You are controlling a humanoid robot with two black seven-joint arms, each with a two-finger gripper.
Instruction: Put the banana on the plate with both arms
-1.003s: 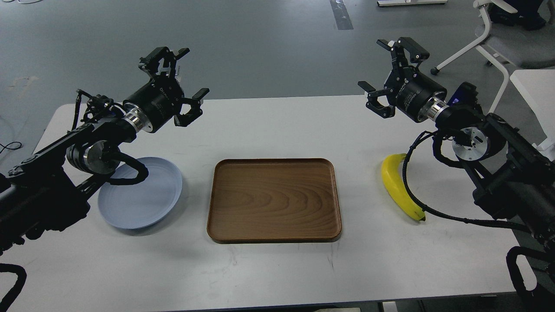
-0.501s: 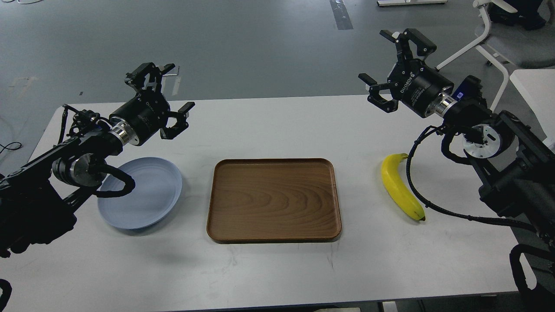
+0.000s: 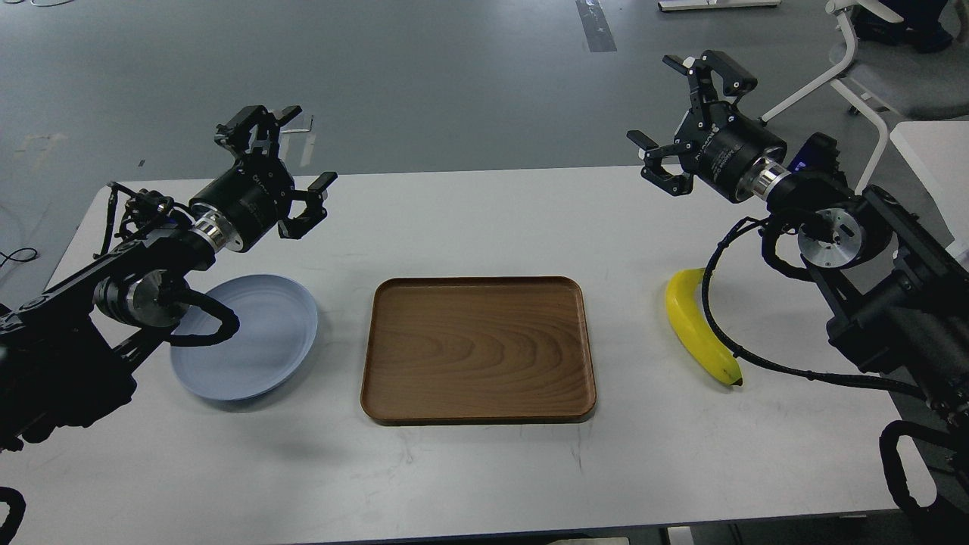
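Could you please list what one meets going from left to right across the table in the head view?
Plate → left pincer → wooden tray → right pincer → banana. The left pincer hangs above the table's far edge, just overlapping the plate's span; both pincers are open and empty.

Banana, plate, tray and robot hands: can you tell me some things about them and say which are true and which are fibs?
1. The banana lies on the white table. True.
2. The blue-grey plate sits inside the wooden tray. False: it sits left of the tray.
3. The right gripper holds the banana. False: it is open, up above the table.
4. The left gripper is open. True.
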